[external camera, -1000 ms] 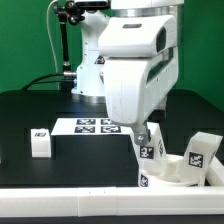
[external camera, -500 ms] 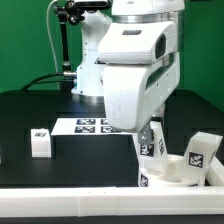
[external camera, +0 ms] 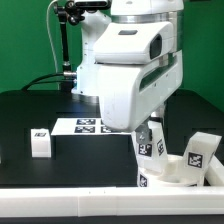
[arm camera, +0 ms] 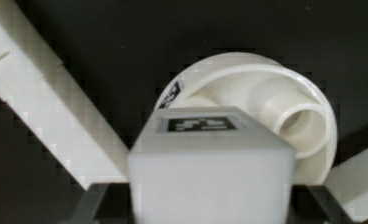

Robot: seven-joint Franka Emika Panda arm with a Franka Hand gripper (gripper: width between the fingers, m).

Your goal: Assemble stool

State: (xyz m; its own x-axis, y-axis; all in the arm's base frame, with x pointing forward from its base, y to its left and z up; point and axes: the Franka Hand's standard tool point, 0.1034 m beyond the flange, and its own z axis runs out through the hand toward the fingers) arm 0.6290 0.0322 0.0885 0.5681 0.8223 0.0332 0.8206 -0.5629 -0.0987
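**Leg pinched over the seat at the lower right of the frame**

Nearest the camera in the exterior view, at the lower right of the frame, lies the round white seat, with a black-and-white tag on the wall facing the camera. The first leg stands upright over the seat's edge on the exterior view's left, its tag towards the camera. Whether it touches the seat cannot be told. The gripper comes down on it from above and is pinching it, one finger on either side.

The wrist view shows the same grip from above. The first leg fills the foreground as a pale block with a tag on its upper face, and the dark fingers press against its two sides. Beyond it the seat shows as a curved white ring with a short round socket. A long white bar runs slantwise beside it over the black table.

Further back in the exterior view, the second leg stands in the seat, leaning outward, at the right edge of the frame. The third leg stands alone, well apart, at the middle left. Behind these the marker board lies flat on the table, partly hidden by the arm's bulky white body in the centre
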